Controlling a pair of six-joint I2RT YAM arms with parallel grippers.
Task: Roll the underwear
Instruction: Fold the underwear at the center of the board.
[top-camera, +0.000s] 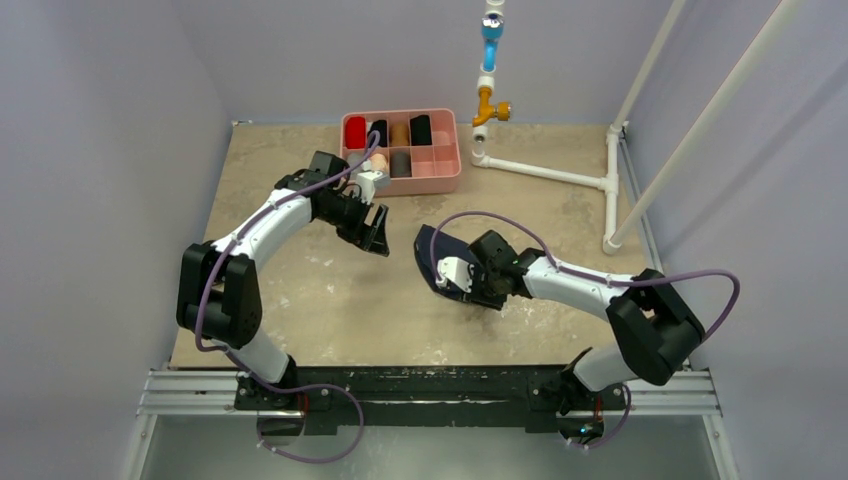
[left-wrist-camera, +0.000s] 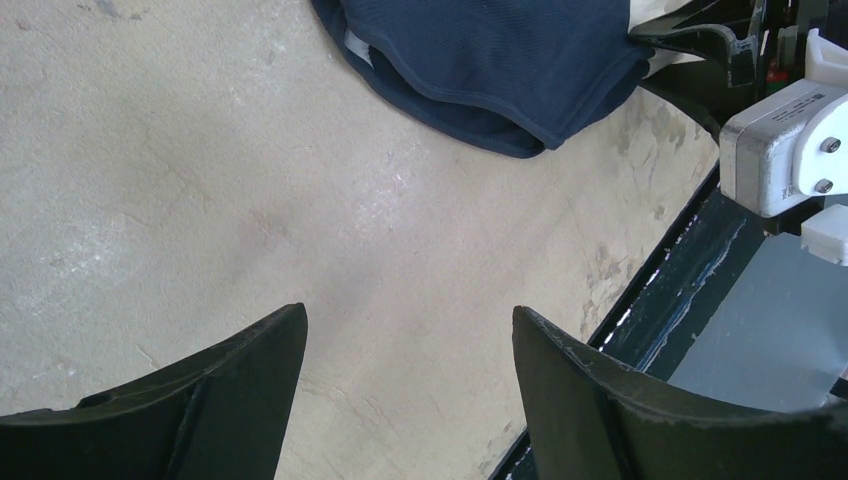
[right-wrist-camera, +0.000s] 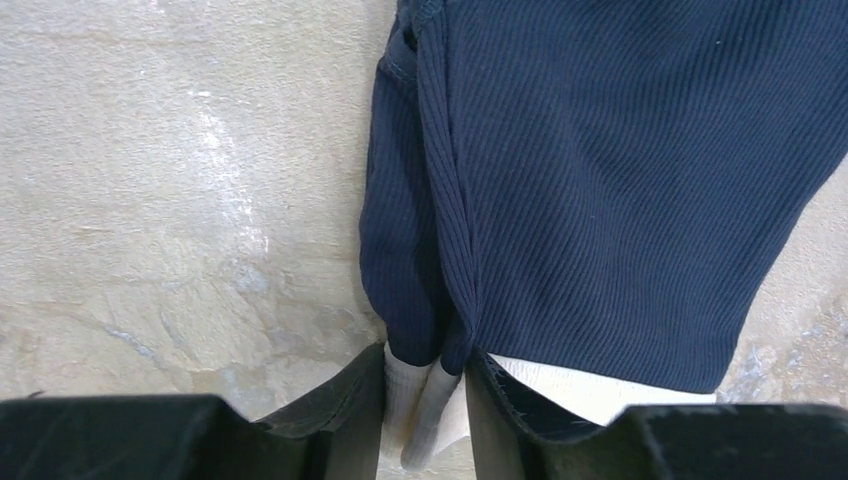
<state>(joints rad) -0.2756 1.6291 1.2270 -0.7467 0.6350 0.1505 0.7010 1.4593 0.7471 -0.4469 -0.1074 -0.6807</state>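
Right up against the right wrist lens sit the two black fingers (right-wrist-camera: 350, 400) of the right claw (right-wrist-camera: 425, 385), nearly together and pinching a doubled fold of the cream band (right-wrist-camera: 590, 390) at the bottom of the frame. So that claw is down to a narrow gap, with the underwear (right-wrist-camera: 620, 180) clamped in it by the band edge. Rest of the navy fabric spreads up and to the right over the tan desk (right-wrist-camera: 150, 200), loosely folded over itself on its left side but not wound into anything.

Looks like the rolling is barely started at best: there's a grip but no tube yet, so all the turning is left to do. From overhead the garment lies just right of centre.

Left claw (left-wrist-camera: 410, 340) hangs wide apart over bare desk, gripping and touching nothing; in its own view the garment sits at the top of the frame, apart from it. Pink tray (top-camera: 420, 186) at upper centre holds fabric rolls (top-camera: 421, 130), well apart.
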